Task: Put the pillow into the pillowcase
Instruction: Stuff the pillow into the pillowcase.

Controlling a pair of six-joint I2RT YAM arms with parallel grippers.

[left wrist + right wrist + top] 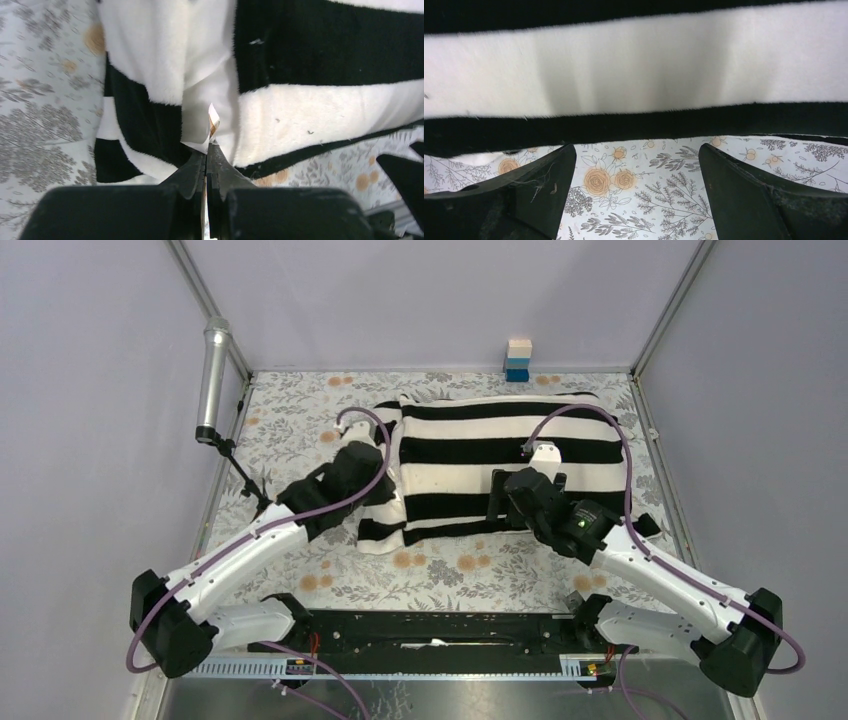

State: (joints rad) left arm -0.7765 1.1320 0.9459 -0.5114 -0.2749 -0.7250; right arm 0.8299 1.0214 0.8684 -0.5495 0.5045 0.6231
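Observation:
The black-and-white striped pillowcase (500, 450) lies plump across the back of the table. Its stripes also fill the left wrist view (325, 50) and the right wrist view (624, 75). Smooth cream fabric of the pillow (207, 65) shows between the fluffy flaps at the case's left end. My left gripper (385, 498) (207, 146) is at that end, shut, its tips pinching a thin white tag (212, 120). My right gripper (497, 502) (636, 147) stands wide open at the case's near edge, over the floral cloth, with nothing between its fingers.
A floral cloth (300, 430) covers the table. A silver cylinder on a black stand (214, 370) stands at the left edge. Stacked white and blue blocks (517, 360) sit against the back wall. A black rail (430, 625) runs between the arm bases.

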